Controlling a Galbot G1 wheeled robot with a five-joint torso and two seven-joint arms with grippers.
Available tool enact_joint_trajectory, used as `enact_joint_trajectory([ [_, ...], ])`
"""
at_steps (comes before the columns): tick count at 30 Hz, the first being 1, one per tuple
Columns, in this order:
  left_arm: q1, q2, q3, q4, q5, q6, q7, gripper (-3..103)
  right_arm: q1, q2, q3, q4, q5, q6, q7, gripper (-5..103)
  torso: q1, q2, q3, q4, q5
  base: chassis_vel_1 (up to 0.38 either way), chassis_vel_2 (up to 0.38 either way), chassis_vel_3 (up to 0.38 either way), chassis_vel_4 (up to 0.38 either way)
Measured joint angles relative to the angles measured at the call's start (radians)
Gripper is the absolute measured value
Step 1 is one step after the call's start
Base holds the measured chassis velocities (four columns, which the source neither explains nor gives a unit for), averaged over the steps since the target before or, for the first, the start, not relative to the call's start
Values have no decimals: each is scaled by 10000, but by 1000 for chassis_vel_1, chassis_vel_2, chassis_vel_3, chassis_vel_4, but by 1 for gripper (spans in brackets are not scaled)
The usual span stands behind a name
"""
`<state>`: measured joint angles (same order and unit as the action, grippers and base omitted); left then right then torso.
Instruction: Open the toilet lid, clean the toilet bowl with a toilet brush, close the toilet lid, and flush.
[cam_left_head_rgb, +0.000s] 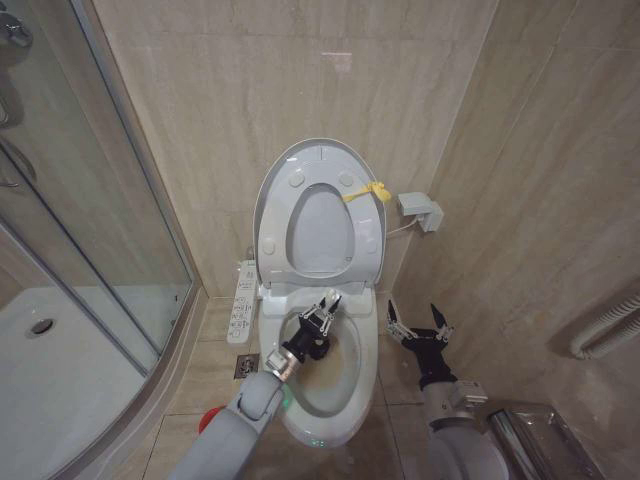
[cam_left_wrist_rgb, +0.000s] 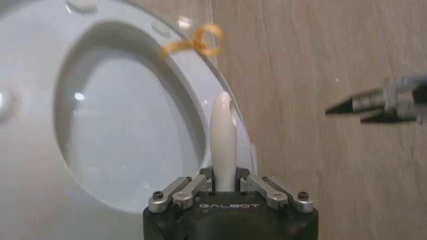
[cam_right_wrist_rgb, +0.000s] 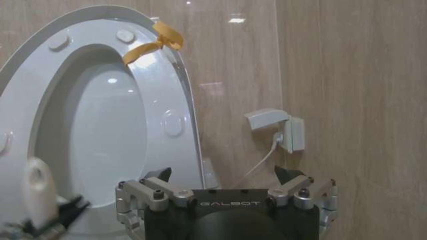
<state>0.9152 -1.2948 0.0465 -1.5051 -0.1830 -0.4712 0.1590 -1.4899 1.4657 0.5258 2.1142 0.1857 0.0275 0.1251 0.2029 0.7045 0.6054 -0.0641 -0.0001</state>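
Now your left gripper (cam_left_head_rgb: 322, 312) clamps the toilet brush (cam_left_wrist_rgb: 223, 145) handle between its jaws above the toilet bowl (cam_left_head_rgb: 365, 350); your right gripper (cam_left_head_rgb: 418, 322) hangs open, empty.

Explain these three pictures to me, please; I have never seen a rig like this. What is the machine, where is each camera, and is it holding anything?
This is a wheeled robot with two arms, standing before a toilet. The wide picture comes from a camera on its head; the other two come from cameras on its wrists. The toilet lid stands raised against the wall, a yellow ribbon at its edge, so the stained toilet bowl lies open. The left gripper is over the bowl, shut on the pale handle of the toilet brush. The right gripper hovers open beside the bowl. A glass shower enclosure stands on the left.
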Motion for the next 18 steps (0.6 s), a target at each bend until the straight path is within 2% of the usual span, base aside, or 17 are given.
enact_joint_trajectory([
  [5, 943, 533, -518, -1561, 4, 286, -212, 18, 0, 0, 0, 0, 0, 0, 0, 100, 0, 0, 0, -1, -1, 0, 0, 0, 0],
  [8, 1319, 720, -743, -2063, 4, 342, -263, 18, 0, 0, 1, -1, 0, 0, 1, 100, 0, 0, 0, 0, -1, 0, 0, 0, 0],
  [14, 2783, 1422, -1758, -3986, -2, 563, -583, 18, 0, 0, 0, 0, 0, 0, 0, 100, -1, 0, -1, 0, 0, 0, 0, 0, 0],
  [18, 3467, 1572, -2295, -4618, 5, 685, -704, 18, 0, 0, 1, 0, 0, 0, 1, 100, 0, 0, -1, -2, -1, 0, 0, 0, 0],
])
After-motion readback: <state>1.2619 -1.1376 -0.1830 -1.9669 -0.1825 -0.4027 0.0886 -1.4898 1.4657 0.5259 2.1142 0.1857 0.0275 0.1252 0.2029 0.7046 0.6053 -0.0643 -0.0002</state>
